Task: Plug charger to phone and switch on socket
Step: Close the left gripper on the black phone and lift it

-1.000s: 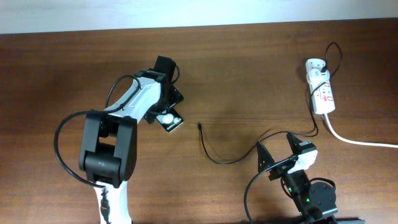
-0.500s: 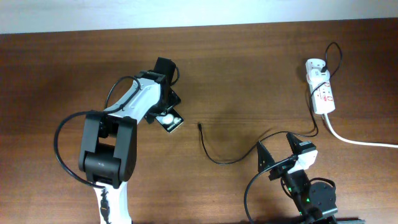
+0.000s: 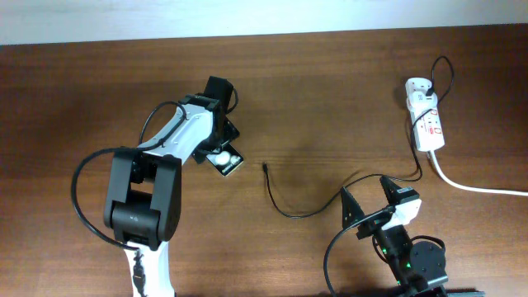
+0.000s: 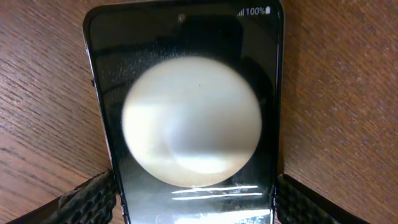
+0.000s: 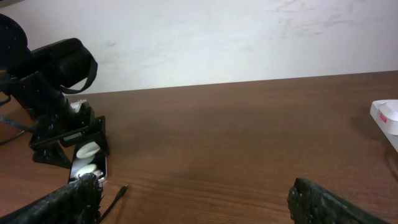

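Note:
The black phone lies flat on the table, its white round patch filling the left wrist view. My left gripper straddles the phone's near end, one finger pad against each long edge, so it is shut on the phone. The charger, a thin black cable, curves across the table. Its plug tip lies free to the right of the phone. The white socket strip sits at the far right. My right gripper is open and empty near the front edge.
A white adapter is plugged into the strip's far end. A thick white cord runs off to the right edge. The left arm stretches from the front towards the phone. A pale wall stands behind the table.

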Available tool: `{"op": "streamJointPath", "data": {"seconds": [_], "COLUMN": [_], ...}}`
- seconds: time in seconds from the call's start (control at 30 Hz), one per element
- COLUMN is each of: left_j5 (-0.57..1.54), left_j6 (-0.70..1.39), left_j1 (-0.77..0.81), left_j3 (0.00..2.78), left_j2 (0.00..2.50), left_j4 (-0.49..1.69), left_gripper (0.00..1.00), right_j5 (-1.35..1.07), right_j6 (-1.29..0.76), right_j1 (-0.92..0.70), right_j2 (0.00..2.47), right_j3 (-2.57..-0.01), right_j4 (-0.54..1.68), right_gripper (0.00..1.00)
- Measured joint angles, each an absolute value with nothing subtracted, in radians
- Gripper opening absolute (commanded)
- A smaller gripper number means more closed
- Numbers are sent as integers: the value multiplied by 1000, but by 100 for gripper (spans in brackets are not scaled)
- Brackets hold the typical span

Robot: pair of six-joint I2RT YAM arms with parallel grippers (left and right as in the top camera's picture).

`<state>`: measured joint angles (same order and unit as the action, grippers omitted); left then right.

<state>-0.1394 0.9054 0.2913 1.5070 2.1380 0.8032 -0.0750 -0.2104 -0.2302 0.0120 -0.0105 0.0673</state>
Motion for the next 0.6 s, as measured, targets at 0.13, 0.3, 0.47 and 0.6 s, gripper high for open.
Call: {"op": "streamJointPath", "data": {"seconds": [0.13, 0.3, 0.47, 0.6], "left_j5": [-152, -158, -158, -158], "left_j6": [905, 902, 902, 902], "left_j1": [292, 292, 292, 292], "left_j3": [1459, 1438, 1437, 1437], "left_j2": [2112, 2101, 2101, 2101], "left_j4": [739, 721, 721, 724], "left_gripper": [77, 73, 64, 46], "right_j5": [-75, -75, -75, -75], "right_j6": [-211, -210, -210, -211], "right_j1": [-230, -230, -230, -230], "right_j2": [12, 12, 12, 12], "right_j3": [-10, -10, -10, -10], "right_j4": [67, 67, 67, 67], "right_gripper": [99, 99, 99, 99]}}
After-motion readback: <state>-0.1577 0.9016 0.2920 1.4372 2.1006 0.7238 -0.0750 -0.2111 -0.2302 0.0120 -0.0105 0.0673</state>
